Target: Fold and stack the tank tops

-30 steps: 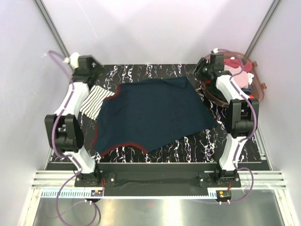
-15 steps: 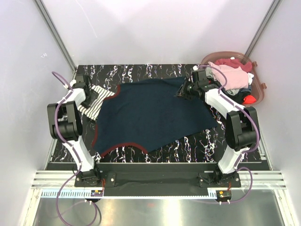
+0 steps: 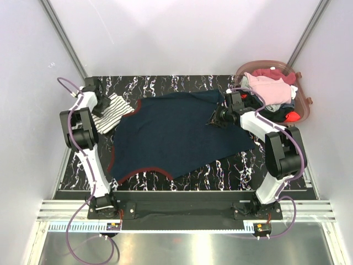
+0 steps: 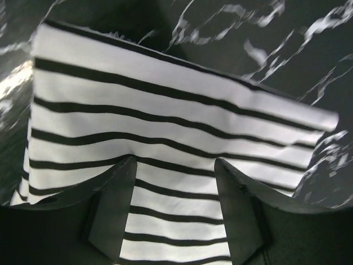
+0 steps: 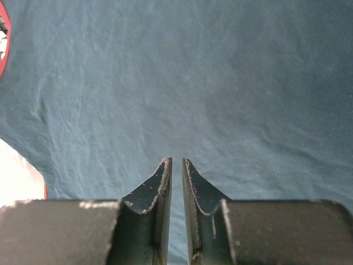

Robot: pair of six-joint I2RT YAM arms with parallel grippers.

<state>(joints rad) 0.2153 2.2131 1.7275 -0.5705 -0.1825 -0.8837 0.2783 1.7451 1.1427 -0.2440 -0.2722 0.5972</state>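
Observation:
The dark navy tank top [image 3: 176, 135] with red trim lies spread flat across the middle of the table. The white, navy-striped tank top [image 3: 113, 110] lies folded at the far left, its right edge under the navy one. My left gripper [image 3: 101, 103] hovers over the striped cloth [image 4: 176, 110]. It is open [image 4: 175, 161], and flat stripes show between its fingers. My right gripper [image 3: 215, 118] is down over the navy top's right part [image 5: 193, 83]. Its jaws [image 5: 176, 160] stand shut to a thin slit, and no fold of cloth rises between them.
A clear reddish basket [image 3: 302, 106] at the back right holds a heap of clothes, with a pink garment [image 3: 270, 85] on top. The black marbled tabletop [image 3: 231, 165] shows around the tops. White walls and metal posts close in the sides.
Both arms came down from the back corners onto the cloth. The left jaws narrowed over the striped top. The right gripper moved onto the navy top, towards me, and its jaws closed.

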